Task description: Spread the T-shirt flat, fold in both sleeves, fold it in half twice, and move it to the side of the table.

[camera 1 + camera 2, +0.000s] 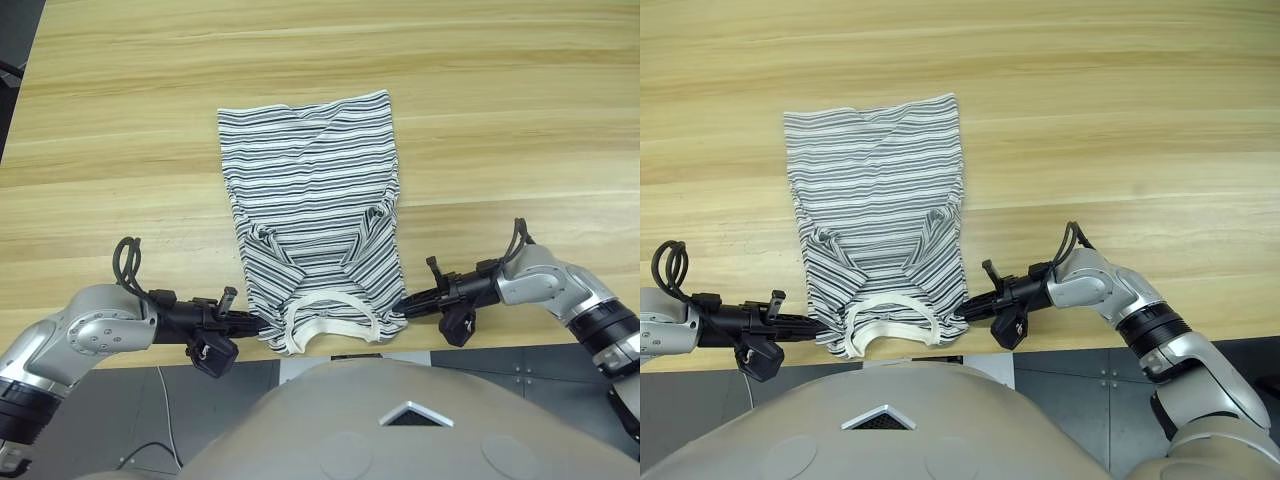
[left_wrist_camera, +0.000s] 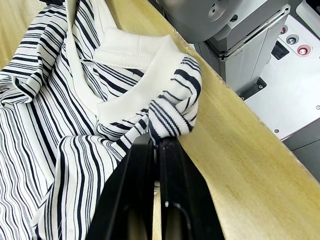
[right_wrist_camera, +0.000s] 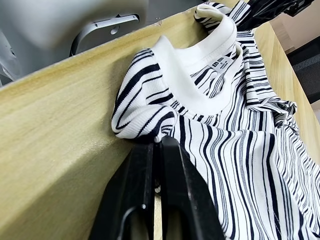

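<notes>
One black-and-white striped T-shirt [image 1: 312, 190], sleeves tucked inward

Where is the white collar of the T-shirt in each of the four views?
Left eye view: collar low in the centre, at the table's near edge.
Right eye view: collar low, left of centre.
Left wrist view: collar in the picture's upper middle.
Right wrist view: collar in the picture's upper middle.
Shared landmark: the table's near edge, beside the collar everywhere.
</notes>
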Controlling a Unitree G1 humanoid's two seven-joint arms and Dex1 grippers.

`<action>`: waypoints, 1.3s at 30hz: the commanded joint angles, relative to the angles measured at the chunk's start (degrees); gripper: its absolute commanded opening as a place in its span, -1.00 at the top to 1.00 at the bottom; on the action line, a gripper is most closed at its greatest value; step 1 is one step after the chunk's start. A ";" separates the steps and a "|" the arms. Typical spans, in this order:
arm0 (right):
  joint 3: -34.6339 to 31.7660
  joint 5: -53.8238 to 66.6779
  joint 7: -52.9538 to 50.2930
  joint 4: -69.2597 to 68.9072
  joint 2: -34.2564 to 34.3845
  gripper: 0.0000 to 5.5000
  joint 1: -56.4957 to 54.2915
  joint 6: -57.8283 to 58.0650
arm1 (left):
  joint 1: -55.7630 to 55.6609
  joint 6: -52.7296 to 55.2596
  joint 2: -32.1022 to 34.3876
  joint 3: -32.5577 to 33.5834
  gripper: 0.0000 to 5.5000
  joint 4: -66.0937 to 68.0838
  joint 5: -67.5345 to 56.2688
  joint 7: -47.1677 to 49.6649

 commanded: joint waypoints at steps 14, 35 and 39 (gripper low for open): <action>-6.05 38.20 21.00 -18.67 -10.29 0.96 -0.27 41.12 | -2.05 20.67 6.87 3.14 0.96 -7.98 -25.30 -13.31; -21.17 53.43 34.29 -36.18 -12.28 0.96 8.02 70.49 | -8.37 23.99 3.50 9.10 0.96 -12.33 -41.60 -32.40; -21.44 49.70 28.83 -33.41 -6.70 0.96 3.12 72.42 | -14.71 27.63 -1.13 7.58 0.96 -8.03 -37.52 -29.16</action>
